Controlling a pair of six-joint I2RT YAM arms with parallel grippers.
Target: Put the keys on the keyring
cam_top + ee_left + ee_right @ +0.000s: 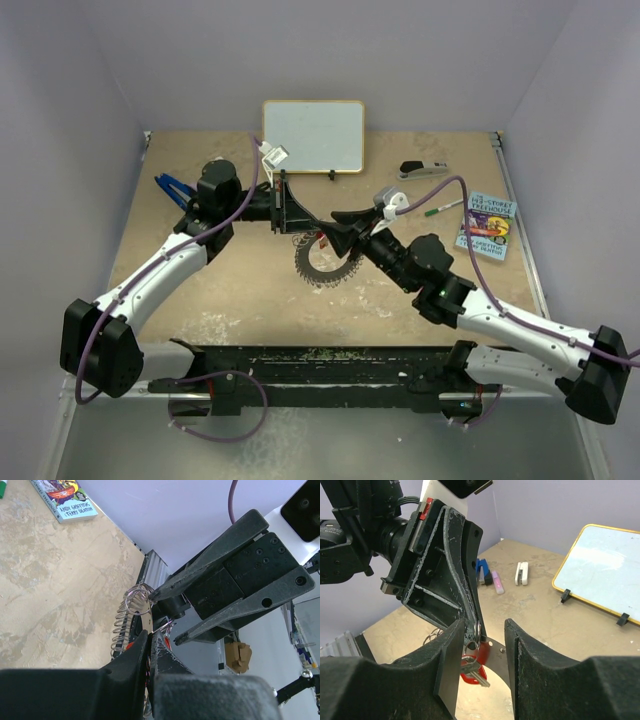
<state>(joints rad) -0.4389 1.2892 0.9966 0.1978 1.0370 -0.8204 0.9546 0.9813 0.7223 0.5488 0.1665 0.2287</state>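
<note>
Left pincer: Your left pincer (474,624) was squeezed fully together. Its tips pinched the small wire loop (477,629) that carried the key (470,667), whose red head and short silver blade dangled just under those tips.
Right pincer: Your right pincer (165,618) stood part open with nothing in its hold. Its two fingers (445,680) straddled the left pincer's tip, and the key hung in the gap between them.
Keyring: The keyring (325,265) sat just below both pincers, over the tabletop (240,300). You could not tell from these views whether its rim touched the left tips or lay flat.
Handling: I judged the key light, stiff and slick on its blade, and free to swing on its loop. You would do best to take it by the plastic head, flat faces against the pads. The keyring looked rigid and heavier, with a jagged fringe likely to snag, so a bare stretch of its flat band seemed the place to hold.
Arm pose: Your left arm (160,265) reached forward and bent inward, its pincer pointing across at the other. Your right arm (500,315) stretched high and diagonally to meet it, tip to tip.
Further out: A whiteboard (313,135) stood beyond both pincers. A book (487,226) and a pen (440,208) lay well to the right pincer's outer side.
</note>
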